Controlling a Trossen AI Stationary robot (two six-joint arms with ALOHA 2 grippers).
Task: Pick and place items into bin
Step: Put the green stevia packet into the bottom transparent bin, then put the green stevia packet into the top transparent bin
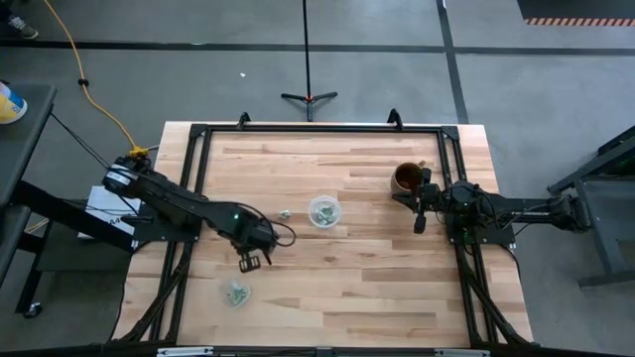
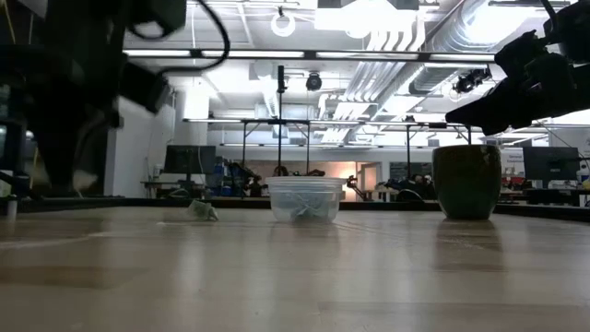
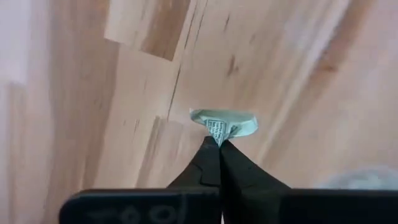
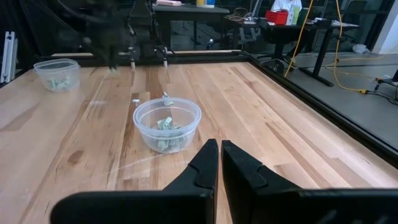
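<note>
My left gripper (image 1: 250, 262) hangs over the table's left half, between two clear cups, and is shut on one tiny pale green-grey piece (image 3: 224, 121). The middle cup (image 1: 323, 210) holds several pieces (image 4: 165, 126). The near-left cup (image 1: 236, 293) also holds some. One loose piece (image 1: 285, 213) lies on the wood left of the middle cup, and shows in the low view as a small piece (image 2: 205, 211). My right gripper (image 4: 219, 149) is shut and empty, and waits at the right beside the brown mug (image 1: 407, 177). My left gripper pinches the pale green-grey piece by its near edge (image 3: 217, 130) between the two fingertips. The rest of the piece sticks out beyond the tips as a small folded strip. It is clear of the table.
The brown mug (image 2: 468, 182) stands at the right, close to my right arm. A black frame rail (image 1: 317, 129) runs around the table's edges. Bare wood lies between the middle cup and the near edge.
</note>
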